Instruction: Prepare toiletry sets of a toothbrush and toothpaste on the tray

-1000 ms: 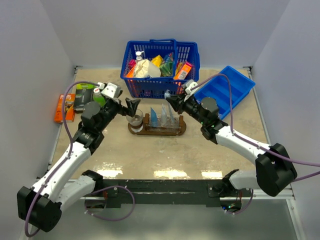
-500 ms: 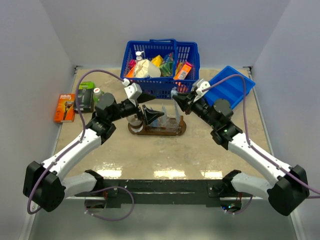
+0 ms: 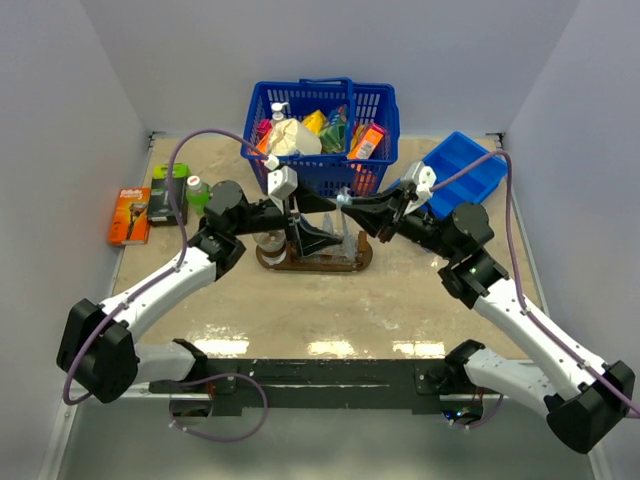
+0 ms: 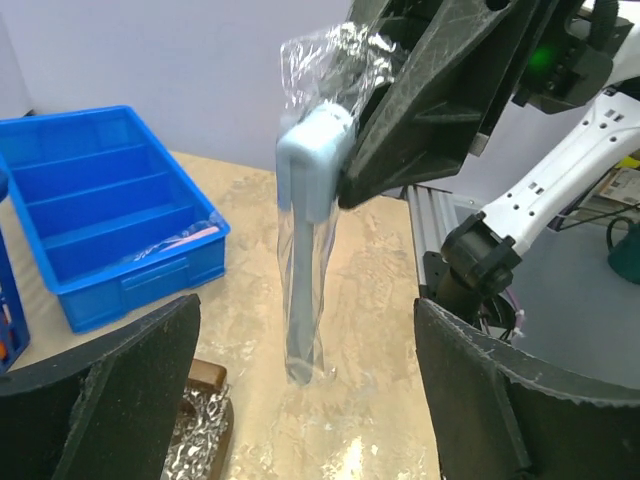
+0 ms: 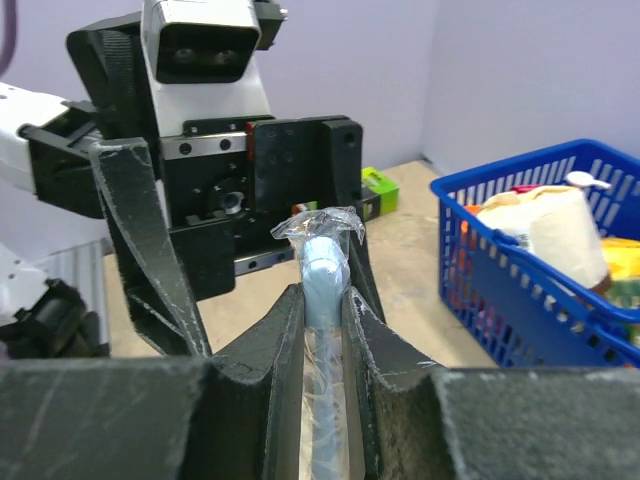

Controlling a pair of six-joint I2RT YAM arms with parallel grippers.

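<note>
A pale blue toothbrush (image 4: 305, 200) in clear wrapping hangs upright, and my right gripper (image 5: 322, 310) is shut on its head end. My left gripper (image 4: 305, 400) faces it, open wide. The wrapped handle hangs in the gap between the left fingers (image 4: 110, 400), touching neither. From above, both grippers meet over the dark brown oval tray (image 3: 300, 264), the left gripper (image 3: 328, 220) beside the right gripper (image 3: 352, 205). Clear cups (image 3: 347, 243) stand on the tray, partly hidden by the left gripper. I cannot make out the toothpaste.
A blue basket (image 3: 320, 170) full of goods stands behind the tray. A blue divided bin (image 3: 462, 178) lies at the back right. An orange box (image 3: 129, 215), a dark box (image 3: 167, 192) and a green bottle (image 3: 197, 190) sit at the left.
My left gripper swung right, from the tray's left end to over the tray, facing the right gripper. The right gripper moved up and a little to the front with the toothbrush.
</note>
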